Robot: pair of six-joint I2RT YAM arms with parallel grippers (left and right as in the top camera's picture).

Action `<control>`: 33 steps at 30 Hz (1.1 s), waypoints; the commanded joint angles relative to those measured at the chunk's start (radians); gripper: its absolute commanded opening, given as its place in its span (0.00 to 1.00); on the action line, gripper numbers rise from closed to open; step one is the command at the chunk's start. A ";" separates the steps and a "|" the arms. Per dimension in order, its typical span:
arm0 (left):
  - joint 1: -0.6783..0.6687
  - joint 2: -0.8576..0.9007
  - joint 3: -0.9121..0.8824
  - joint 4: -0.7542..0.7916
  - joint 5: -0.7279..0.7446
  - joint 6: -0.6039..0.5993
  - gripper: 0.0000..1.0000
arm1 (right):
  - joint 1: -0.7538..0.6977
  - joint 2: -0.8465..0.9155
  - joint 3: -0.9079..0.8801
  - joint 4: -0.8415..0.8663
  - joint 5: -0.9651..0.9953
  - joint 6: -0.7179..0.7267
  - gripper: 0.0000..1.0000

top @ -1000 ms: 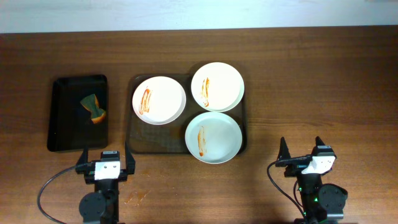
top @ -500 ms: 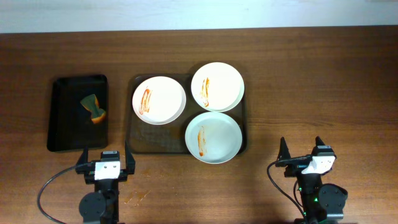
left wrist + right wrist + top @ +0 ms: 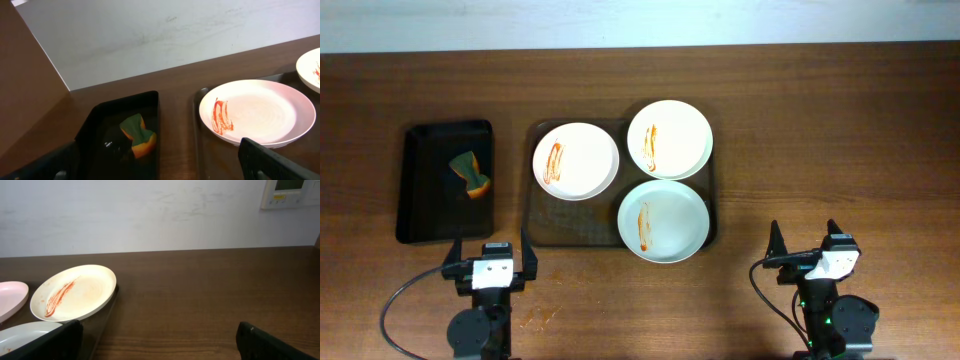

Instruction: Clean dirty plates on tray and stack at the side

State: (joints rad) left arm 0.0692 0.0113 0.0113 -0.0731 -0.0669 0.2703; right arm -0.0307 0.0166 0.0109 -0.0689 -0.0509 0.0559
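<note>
Three white plates with orange-red smears lie on the brown-grey tray (image 3: 542, 228): one at back left (image 3: 576, 161), one at back right (image 3: 669, 139), one at front right (image 3: 663, 220). My left gripper (image 3: 490, 250) is open and empty at the near table edge, in front of the tray's left corner. My right gripper (image 3: 804, 241) is open and empty at the near right, apart from the tray. The left wrist view shows the back-left plate (image 3: 257, 111). The right wrist view shows the back-right plate (image 3: 75, 298) and the front plate's rim (image 3: 25, 330).
A smaller black tray (image 3: 445, 180) at the left holds a green and orange sponge (image 3: 470, 173), also in the left wrist view (image 3: 138, 134). Bare wooden table (image 3: 840, 140) lies right of the big tray. A small stain (image 3: 538, 318) marks the table near the left arm.
</note>
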 commanded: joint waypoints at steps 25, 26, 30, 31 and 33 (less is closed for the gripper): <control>0.003 0.601 0.581 0.259 0.028 -0.211 0.99 | 0.005 0.477 0.575 0.033 -0.164 0.026 0.98; 0.004 0.706 0.668 0.224 0.043 -0.210 0.99 | 0.005 0.563 0.650 -0.019 -0.174 0.026 0.98; 0.004 1.168 1.142 -0.199 0.095 -0.210 0.99 | 0.005 0.938 1.004 -0.369 -0.182 0.026 0.99; 0.004 1.304 1.305 -0.363 0.121 -0.211 0.99 | 0.005 1.054 1.104 -0.480 -0.187 0.027 0.98; 0.004 1.558 1.608 -0.680 0.164 -0.211 0.99 | 0.005 1.201 1.213 -0.602 -0.269 0.027 0.98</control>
State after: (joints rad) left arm 0.0696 1.3602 1.3643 -0.5495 0.0235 0.0654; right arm -0.0307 1.1057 1.1255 -0.5888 -0.2314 0.0788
